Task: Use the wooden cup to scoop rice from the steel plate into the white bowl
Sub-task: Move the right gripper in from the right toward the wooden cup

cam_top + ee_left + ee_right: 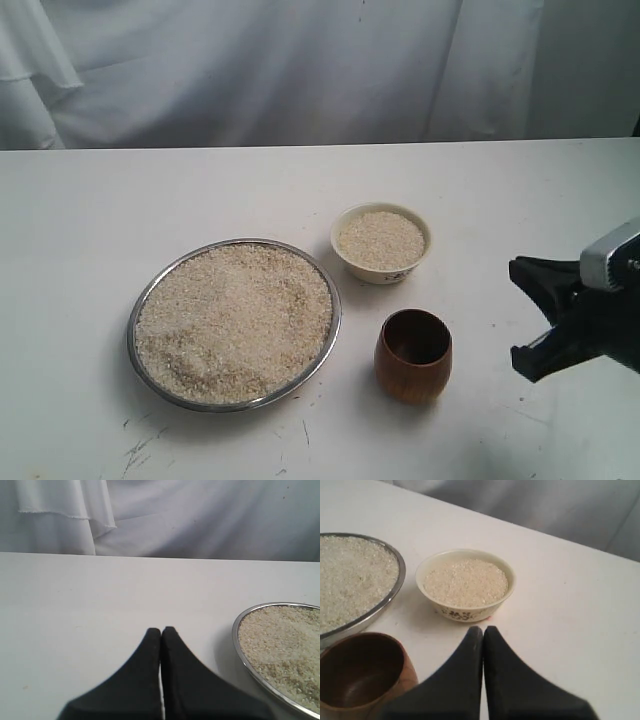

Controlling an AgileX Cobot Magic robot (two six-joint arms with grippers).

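The wooden cup [413,355] stands upright and empty on the desk [100,220], just right of the steel plate [132,340] and nearer than the white bowl [381,272], handy for scooping. The right pincer [483,628] hangs to its right, closed on nothing. Rice [235,320] heaps the plate, and the bowl looks full. The left pincer [161,629], closed and empty, sits back from the plate's rim, seemingly out of the way

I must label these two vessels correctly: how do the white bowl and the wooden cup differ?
The white bowl is cream-white, low and flaring; the wooden cup is reddish-brown, taller and rounded. The bowl holds rice almost to its rim; the cup is empty. Both stand upright beside the steel plate.
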